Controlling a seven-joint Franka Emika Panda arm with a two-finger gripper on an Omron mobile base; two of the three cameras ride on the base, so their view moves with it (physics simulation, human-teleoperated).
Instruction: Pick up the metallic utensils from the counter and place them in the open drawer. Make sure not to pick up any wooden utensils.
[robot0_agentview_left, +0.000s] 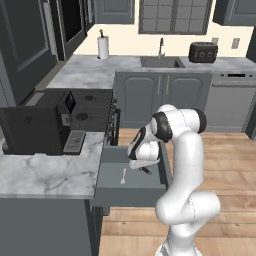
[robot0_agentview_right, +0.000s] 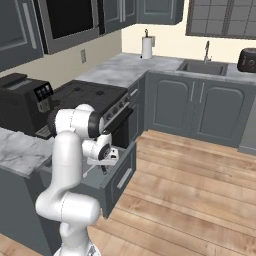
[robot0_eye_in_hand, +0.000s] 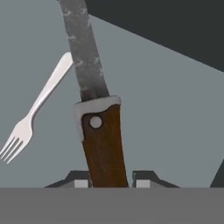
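gripper over the open drawer, clasping knife by its handle; fork already inside; knife not yet released.

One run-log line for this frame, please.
phase: placing knife | pincer: over open drawer, knife handle between fingertips | fork: lying in drawer | release: not yet confirmed

Open drawer: slate-grey, pulled out, lower centre of the left base view. Pale silver fork lies flat on its floor, at left in the hand view. Counter, marble-topped, adjoins at lower left; a black coffee machine stands on it.
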